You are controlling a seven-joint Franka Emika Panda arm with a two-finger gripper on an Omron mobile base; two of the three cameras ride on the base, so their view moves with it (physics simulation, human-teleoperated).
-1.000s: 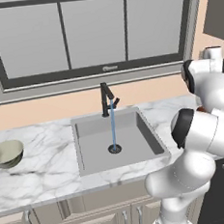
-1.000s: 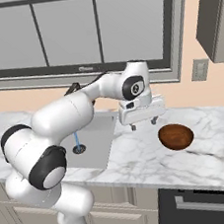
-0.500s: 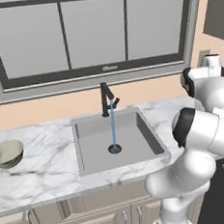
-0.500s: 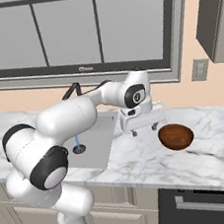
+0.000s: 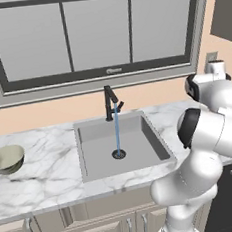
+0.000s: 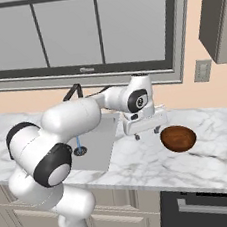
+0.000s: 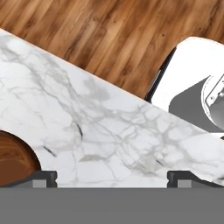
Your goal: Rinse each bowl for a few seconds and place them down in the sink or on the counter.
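The dark reddish-brown bowl (image 6: 178, 139) stands upright on the counter (image 6: 142, 165) right of the sink (image 6: 97, 145). My gripper (image 6: 147, 132) hangs just left of it, a little above the marble, open with nothing between its fingers. In the hand view the brown bowl (image 7: 13, 159) sits at the lower left, beside one fingertip (image 7: 41, 177), outside the open jaws. The pale greenish-beige bowl (image 5: 6, 159) rests on the counter far to the left of the sink (image 5: 118, 143). The black faucet (image 5: 109, 101) runs a thin stream of water (image 5: 117, 130) onto the drain.
A window and a beige wall rise behind the counter, with an outlet (image 6: 201, 71) on the right. A dark appliance front (image 6: 207, 207) sits under the right counter. The counter's front edge and the wood floor (image 7: 109, 39) show in the hand view.
The gripper has dropped lower toward the counter beside the brown bowl, staying open. Both bowls are where they were and the water keeps running.
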